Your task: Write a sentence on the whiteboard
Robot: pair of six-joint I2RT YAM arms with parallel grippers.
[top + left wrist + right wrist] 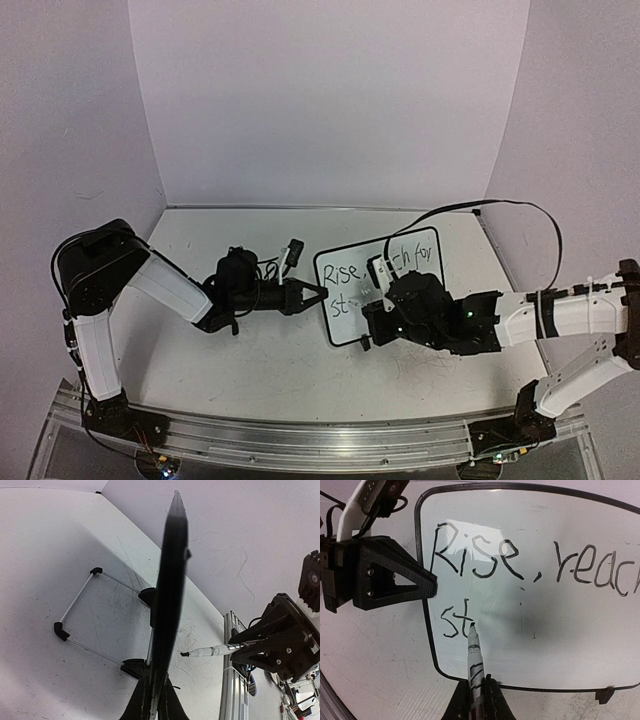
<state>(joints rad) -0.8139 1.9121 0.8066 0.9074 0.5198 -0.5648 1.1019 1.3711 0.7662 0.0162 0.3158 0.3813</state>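
**A:** Whiteboard [350, 285], where is it?
**B:** Mid-table, propped on its wire stand [75, 615]. The white tabletop [260, 360] is scuffed, with plain white walls [320, 100] around it.
**A:** And the sentence [485, 562]?
**B:** "Rise, reach for", with "st" beneath.
**A:** Grippers?
**B:** The left gripper [152, 700] pinches the board's left edge. The right gripper [477, 695] clamps a marker [475, 655], tip just right of "st".

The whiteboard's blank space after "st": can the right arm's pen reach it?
Probably yes: the marker tip sits beside "st", the whiteboard is bare rightward, and the left gripper holds only its left edge.
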